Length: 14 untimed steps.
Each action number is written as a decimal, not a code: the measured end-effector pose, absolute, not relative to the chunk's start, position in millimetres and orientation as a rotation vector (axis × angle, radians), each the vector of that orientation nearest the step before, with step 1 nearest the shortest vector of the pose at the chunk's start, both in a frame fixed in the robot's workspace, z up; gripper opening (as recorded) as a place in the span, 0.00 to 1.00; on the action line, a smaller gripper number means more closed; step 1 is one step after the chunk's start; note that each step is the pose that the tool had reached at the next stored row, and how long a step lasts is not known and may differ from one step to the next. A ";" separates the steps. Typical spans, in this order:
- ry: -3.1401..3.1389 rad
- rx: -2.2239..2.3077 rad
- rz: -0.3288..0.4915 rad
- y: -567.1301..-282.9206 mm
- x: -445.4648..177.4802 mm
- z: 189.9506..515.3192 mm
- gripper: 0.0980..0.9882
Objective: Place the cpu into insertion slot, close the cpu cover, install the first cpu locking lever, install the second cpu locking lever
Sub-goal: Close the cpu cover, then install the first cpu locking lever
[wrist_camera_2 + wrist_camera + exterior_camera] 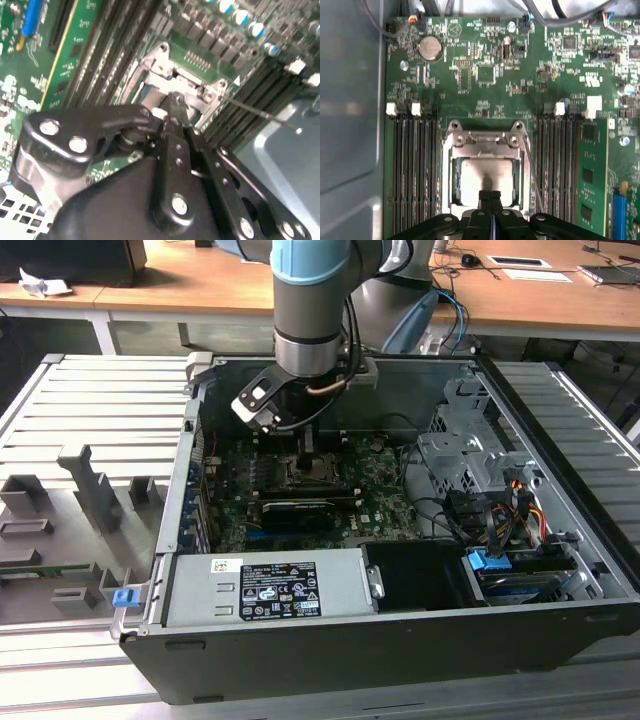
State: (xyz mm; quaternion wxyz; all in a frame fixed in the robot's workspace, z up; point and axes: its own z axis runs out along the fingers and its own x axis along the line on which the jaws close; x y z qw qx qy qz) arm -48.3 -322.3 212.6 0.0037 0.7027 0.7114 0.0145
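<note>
The cpu (pixel 482 172) lies flat in the insertion slot (pixel 446 175), its grey face showing through the square opening of the cpu cover (pixel 485 141). The cover is down over the chip. My gripper (pixel 490 196) is shut, its two fingers pressed together, with the tips at the cover's edge over the chip. In the exterior view the gripper (pixel 305 447) reaches straight down onto the socket (pixel 306 472) inside the computer case. A thin wire locking lever (pixel 534 175) runs along one side of the socket; in the second wrist view this lever (pixel 265 116) sticks out away from the socket, beside the gripper (pixel 175 102).
Rows of dark memory slots (pixel 412 160) flank the socket on both sides. A long black block (pixel 295 512) lies just in front of the socket, then the grey power supply (pixel 270 585). A drive cage (pixel 470 455) and cables (pixel 500 515) fill the exterior view's right. Case walls (pixel 190 470) close in.
</note>
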 end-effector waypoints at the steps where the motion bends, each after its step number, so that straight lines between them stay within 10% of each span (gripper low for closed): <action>1: 2.230 2.203 0.045 -322.3 -46.7 212.6 0.01; 14: 2.230 2.203 0.045 -322.3 -36.7 213.1 0.01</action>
